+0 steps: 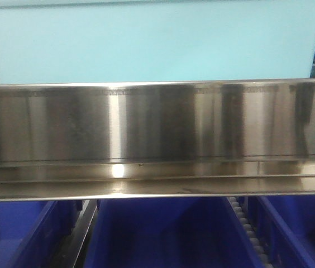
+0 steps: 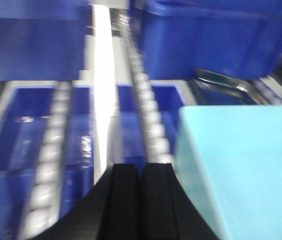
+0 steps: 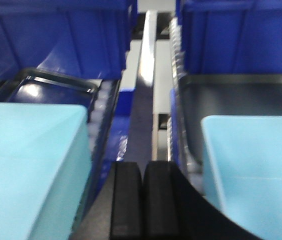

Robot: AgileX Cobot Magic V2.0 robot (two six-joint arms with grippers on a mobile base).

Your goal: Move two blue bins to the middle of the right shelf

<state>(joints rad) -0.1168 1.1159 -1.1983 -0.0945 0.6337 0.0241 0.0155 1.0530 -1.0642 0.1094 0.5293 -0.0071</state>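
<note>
L gripper point(image 2: 141, 172): black fingers point(image 2: 126, 200) pressed flat together, clenched on nothing, low centre of L wrist cam. Just to its right is a pale blue rectangular plastic bin point(image 2: 241, 170), its near corner beside the finger; contact can't be told (blur). Ahead of the gripper a white roller track point(image 2: 148, 120) runs away along the shelf, w/ a bright flat rail point(image 2: 103, 90) beside it and a 2nd roller strip point(image 2: 51, 150) further left. Dark blue plastic bins point(image 2: 206, 42) stand at the far edge of the shelf, and more dk blue shows below thru the rollers. A glossy black tray point(image 2: 226, 82) lies betw. the pale bin and the far bins. R gripper point(image 3: 142, 172): same state, pads squeezed together, nothing betw. them. It hangs over the gap betw. two bins: the pale blue rectangular plastic bin to its left, and a second pale blue plastic bin point(image 3: 256, 165) to its right. Neither is in the fingers. A dark grey tray floor point(image 3: 241, 95) shows behind the second bin. Front cam: a pale blue bin wall point(image 1: 157, 39) spans the top, can't tell which of the two. Its base meets the upper edge of a brushed steel shelf lip point(image 1: 157, 123). Under the lip are lower-level dark blue bins point(image 1: 163, 234).
</note>
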